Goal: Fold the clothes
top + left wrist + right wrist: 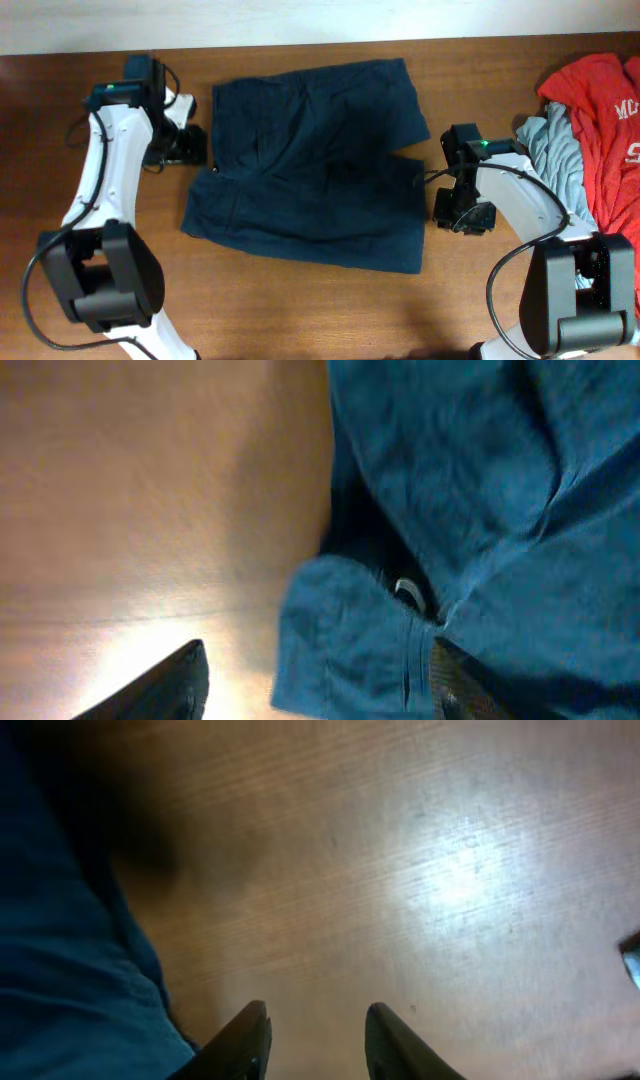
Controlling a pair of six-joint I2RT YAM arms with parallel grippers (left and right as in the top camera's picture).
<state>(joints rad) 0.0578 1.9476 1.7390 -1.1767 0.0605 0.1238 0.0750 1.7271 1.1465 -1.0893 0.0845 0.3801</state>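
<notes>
Dark navy shorts (pixel 310 165) lie spread flat in the middle of the wooden table. My left gripper (pixel 192 148) is at the shorts' left edge, by the waistband. In the left wrist view it (pixel 315 690) is open wide, and a corner of the shorts (pixel 350 630) with a small white loop lies between its fingers, not pinched. My right gripper (pixel 458 214) is just off the shorts' right edge. In the right wrist view it (pixel 318 1045) is open and empty over bare wood, with the shorts' edge (pixel 70 990) to its left.
A pile of clothes sits at the right edge of the table: a red shirt (pixel 605 100) and a grey-blue garment (pixel 555 150), right next to the right arm. Bare wood (pixel 300 310) lies in front of the shorts.
</notes>
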